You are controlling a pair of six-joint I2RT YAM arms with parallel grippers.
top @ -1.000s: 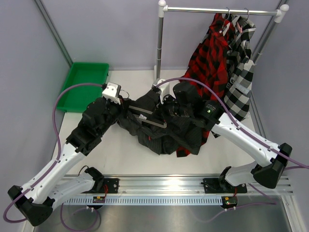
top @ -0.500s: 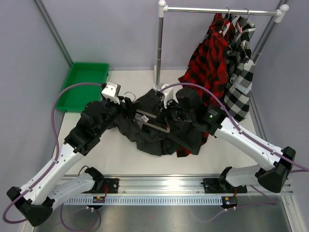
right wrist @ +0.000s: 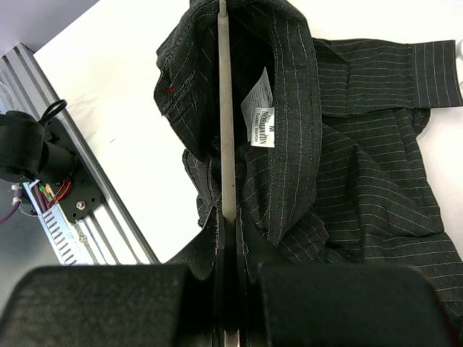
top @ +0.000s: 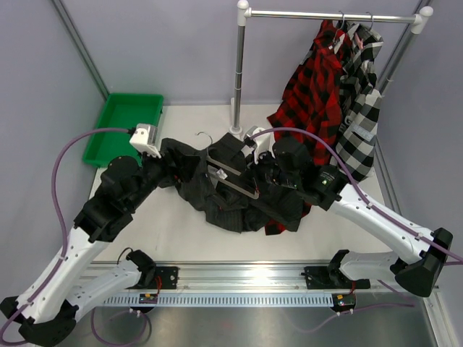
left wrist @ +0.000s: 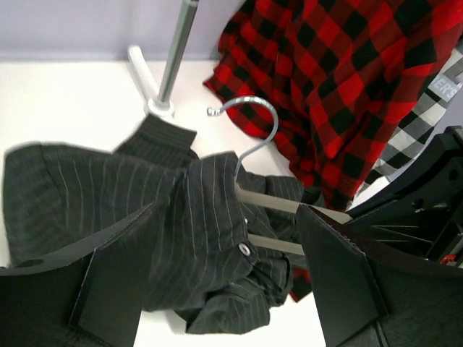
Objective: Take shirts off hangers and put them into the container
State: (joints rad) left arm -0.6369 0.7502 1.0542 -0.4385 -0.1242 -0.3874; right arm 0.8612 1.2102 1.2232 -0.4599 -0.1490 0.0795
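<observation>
- Container: green tray at 10 o'clock on the table, nothing visible inside, well apart from every shirt.
- Left gripper: jaws spread wide, gripping nothing; it hovers at the 9 o'clock edge of the charcoal shirt, and the wrist view shows cloth below the gap.
- Charcoal shirt: crumpled heap at table centre, collar and size label facing up in the right wrist view.
- Hanger: still inside the charcoal shirt, with its metal hook pointing to 11 o'clock.
- Right gripper: clamped tight on the thin hanger bar, near the middle of the heap.
- Red plaid shirt: hangs on the rack at 1 o'clock, hem running under the heap.
- Black-and-white plaid shirt: hangs just beside the red one, on its 3 o'clock side.
</observation>
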